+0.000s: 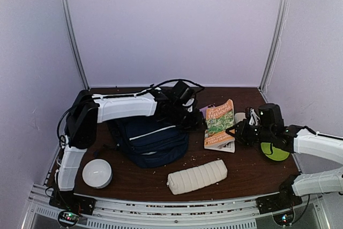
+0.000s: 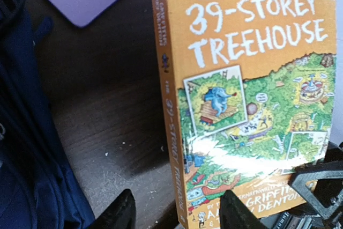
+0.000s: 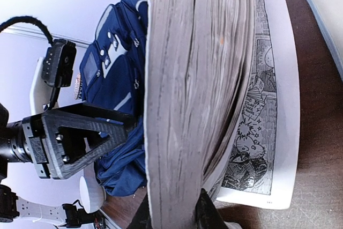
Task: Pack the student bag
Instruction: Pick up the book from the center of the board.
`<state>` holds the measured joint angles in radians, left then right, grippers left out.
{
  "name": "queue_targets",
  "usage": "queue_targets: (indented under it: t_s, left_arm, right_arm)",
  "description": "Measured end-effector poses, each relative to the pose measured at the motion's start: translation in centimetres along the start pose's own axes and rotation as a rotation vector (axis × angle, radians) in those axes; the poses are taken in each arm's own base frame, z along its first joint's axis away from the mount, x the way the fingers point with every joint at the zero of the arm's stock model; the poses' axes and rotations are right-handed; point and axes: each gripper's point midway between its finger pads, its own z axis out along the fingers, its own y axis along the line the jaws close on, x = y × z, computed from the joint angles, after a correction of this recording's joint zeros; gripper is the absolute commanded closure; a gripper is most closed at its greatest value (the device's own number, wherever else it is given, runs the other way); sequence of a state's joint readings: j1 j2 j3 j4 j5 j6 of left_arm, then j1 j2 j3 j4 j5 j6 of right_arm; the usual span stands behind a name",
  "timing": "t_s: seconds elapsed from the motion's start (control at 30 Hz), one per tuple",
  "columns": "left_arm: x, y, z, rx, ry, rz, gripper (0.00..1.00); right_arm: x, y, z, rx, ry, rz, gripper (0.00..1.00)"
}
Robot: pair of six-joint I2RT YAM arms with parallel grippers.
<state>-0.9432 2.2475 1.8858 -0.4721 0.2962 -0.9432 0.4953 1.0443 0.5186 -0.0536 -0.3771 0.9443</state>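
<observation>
Presently: the book (image 1: 218, 124) (orange paperback, "The 39-Storey Treehouse") stands tilted up on edge, right of centre on the table (image 1: 246, 170), not flat. The right gripper (image 3: 176, 213) is clamped on the page block at the fore-edge. One loose leaf, or the back cover, lies flat on the wood beneath.

Judged reason for this hold: propping the book up presents its spine side to the other arm. That reads as a handover rather than a direct carry, since the student bag (image 1: 153, 142) lies on the left arm's side.

Student bag: flat on the table, just beside the book on its left, under the left forearm. Whether its opening is unzipped cannot be told from these views.

Left arm pose: upper link upright from the base, forearm stretched rightwards over the bag, wrist turned towards the book cover. The left gripper (image 2: 178, 199) has its jaws apart, one finger on either side of the spine's lower corner, not closed on it.

Right arm pose: low, reaching in from the right edge and passing over a green object (image 1: 276, 153).

Lying apart from both grippers at the near edge: white ribbed pouch (image 1: 197, 176) and white round dish (image 1: 97, 173).
</observation>
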Motion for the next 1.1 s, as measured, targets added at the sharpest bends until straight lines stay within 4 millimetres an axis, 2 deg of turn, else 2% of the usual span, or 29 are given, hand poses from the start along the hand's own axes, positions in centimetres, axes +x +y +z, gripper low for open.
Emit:
queue_targets:
  t_s: [0.07,0.1,0.23,0.37,0.43,0.7,0.8,0.9,1.0,1.1]
  left_arm:
    - [-0.6,-0.6,-1.1,0.008,-0.027,0.013,0.33]
    - [-1.2,-1.6,-2.7,0.025,-0.055,0.024,0.29]
    - [-1.9,-2.9,-6.4,0.064,-0.135,0.043,0.03]
    - [-2.1,-3.6,-9.3,0.128,-0.201,0.033,0.02]
    - [-2.3,-3.9,-10.1,0.174,-0.222,0.026,0.02]
    - [-2.4,-4.6,-10.2,0.344,-0.235,0.015,0.02]
    - [-2.6,-6.0,-10.8,0.411,-0.242,0.032,0.06]
    - [-2.9,-7.6,-11.6,0.487,-0.253,0.049,0.15]
    - [-3.1,-8.9,-12.5,0.559,-0.265,0.063,0.36]
    - [-3.1,-9.5,-12.9,0.600,-0.269,0.066,0.62]
  right_arm:
    - [-0.6,0.9,-0.7,-0.012,-0.017,-0.026,1.00]
    - [-0.9,1.5,-1.1,-0.020,-0.027,-0.042,1.00]
    - [-1.7,3.3,-2.4,-0.063,-0.056,-0.084,1.00]
    - [-2.2,5.9,-3.5,-0.147,-0.063,-0.125,1.00]
    - [-2.3,7.2,-3.8,-0.197,-0.057,-0.141,1.00]
    - [-2.1,11.0,-4.7,-0.377,-0.028,-0.169,1.00]
    - [-2.0,12.3,-5.1,-0.442,-0.019,-0.174,1.00]
    - [-1.8,13.2,-5.2,-0.487,-0.004,-0.185,1.00]
    - [-1.3,13.7,-5.1,-0.513,0.021,-0.197,1.00]
    - [-1.1,13.7,-4.7,-0.518,0.040,-0.200,1.00]
